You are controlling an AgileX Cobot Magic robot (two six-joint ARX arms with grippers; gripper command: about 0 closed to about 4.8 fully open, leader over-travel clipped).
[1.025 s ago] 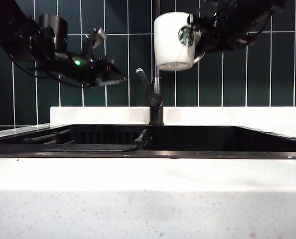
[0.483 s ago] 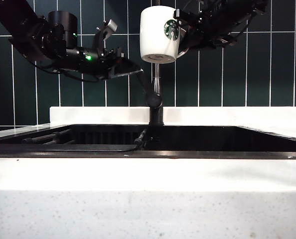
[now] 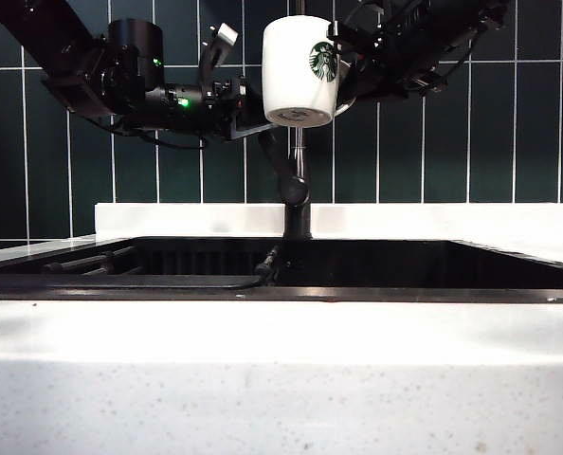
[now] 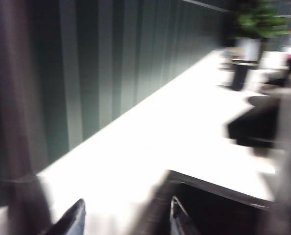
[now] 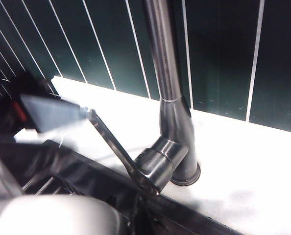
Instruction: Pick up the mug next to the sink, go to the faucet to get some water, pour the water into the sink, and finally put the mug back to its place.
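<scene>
The white mug [image 3: 299, 71] with its green logo hangs high in front of the faucet [image 3: 299, 161] pipe, almost upright. My right gripper [image 3: 346, 64] is shut on it from the right, at the handle side. The right wrist view shows the mug's rim [image 5: 52, 215], the faucet pipe [image 5: 166, 63] and its lever [image 5: 113, 142] close behind. My left gripper [image 3: 253, 121] is open at the lever's upper end; whether it touches is unclear. In the blurred left wrist view the left gripper [image 4: 126, 218] holds nothing between its fingers. The black sink [image 3: 405, 265] lies below. No water shows.
A white countertop [image 3: 281, 332] runs in front of the sink and a white ledge [image 3: 452, 220] behind it, under a dark green tiled wall. Dark bars [image 3: 87, 263] and a hose [image 3: 265, 263] lie in the basin. A potted plant [image 4: 257, 22] stands far down the counter.
The right gripper has carried the mug left, in front of the faucet pipe. The left arm has risen and swung right, up to the lever's end.
</scene>
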